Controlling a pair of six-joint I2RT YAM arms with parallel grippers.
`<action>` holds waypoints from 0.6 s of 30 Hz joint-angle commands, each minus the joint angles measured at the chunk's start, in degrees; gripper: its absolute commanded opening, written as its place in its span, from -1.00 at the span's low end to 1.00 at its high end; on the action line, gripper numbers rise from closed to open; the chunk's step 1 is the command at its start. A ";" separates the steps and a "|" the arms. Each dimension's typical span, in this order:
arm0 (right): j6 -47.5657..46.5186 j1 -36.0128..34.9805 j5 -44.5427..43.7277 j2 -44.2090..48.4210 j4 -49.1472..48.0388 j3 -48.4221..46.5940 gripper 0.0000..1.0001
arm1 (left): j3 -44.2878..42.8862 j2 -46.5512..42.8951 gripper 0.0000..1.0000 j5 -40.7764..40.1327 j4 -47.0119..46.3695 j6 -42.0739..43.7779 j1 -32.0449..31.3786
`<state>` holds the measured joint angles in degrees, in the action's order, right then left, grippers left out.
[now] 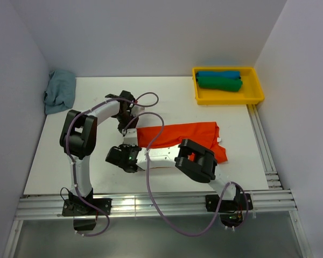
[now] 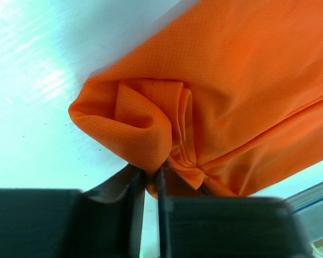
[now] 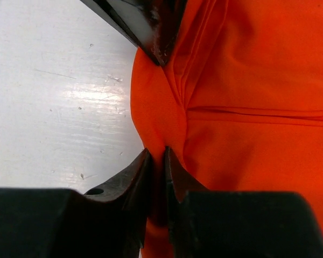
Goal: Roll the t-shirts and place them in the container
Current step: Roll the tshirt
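Tray (image 1: pixel 227 100): yellow, at the table's far right corner, well apart from both arms.
Tray contents: blue shirt (image 1: pixel 218 74) and green shirt (image 1: pixel 219 84), both rolled. They lie side by side and touching, the blue one on the far side.
Orange shirt (image 1: pixel 191 134): outside the tray, mid-table. It is folded into a long band lying left to right. Its left end is bunched into a loose curl and its right end lies flat, with a white label showing there.
Left gripper (image 2: pixel 149 184): at the band's left end, on the far side. Its fingers are nearly together, with a fold of the orange curl pinched between the tips.
Right gripper (image 3: pixel 157 167): at the same left end, on the near side. Its fingers are drawn close, with the orange edge caught in the narrow gap.
Grippers to each other: near. A left finger (image 3: pixel 146 29) shows at the top of the right wrist view, touching the orange cloth.
Table (image 1: pixel 172 99): white.
Cloth (image 1: pixel 60 90): pale blue and crumpled, at the far left corner, also outside the tray.
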<state>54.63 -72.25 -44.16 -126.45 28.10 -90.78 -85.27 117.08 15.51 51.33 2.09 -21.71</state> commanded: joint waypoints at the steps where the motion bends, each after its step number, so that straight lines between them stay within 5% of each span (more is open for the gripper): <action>1: 3.55 -0.53 7.41 3.48 -6.54 8.59 -0.62 | -3.14 -0.44 -0.63 1.36 -1.49 -0.42 -0.08; 9: 10.40 4.83 23.13 16.67 -39.23 34.05 -0.72 | -7.80 -2.64 0.16 7.59 -1.23 0.28 1.67; 18: 26.57 12.91 35.71 18.70 -73.16 54.37 -0.75 | -3.77 -7.21 0.34 18.76 -4.47 2.57 6.06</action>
<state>73.54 -61.32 -14.94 -106.96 -33.06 -41.91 -91.05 114.56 27.73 49.21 2.61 -17.08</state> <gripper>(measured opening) 0.154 0.665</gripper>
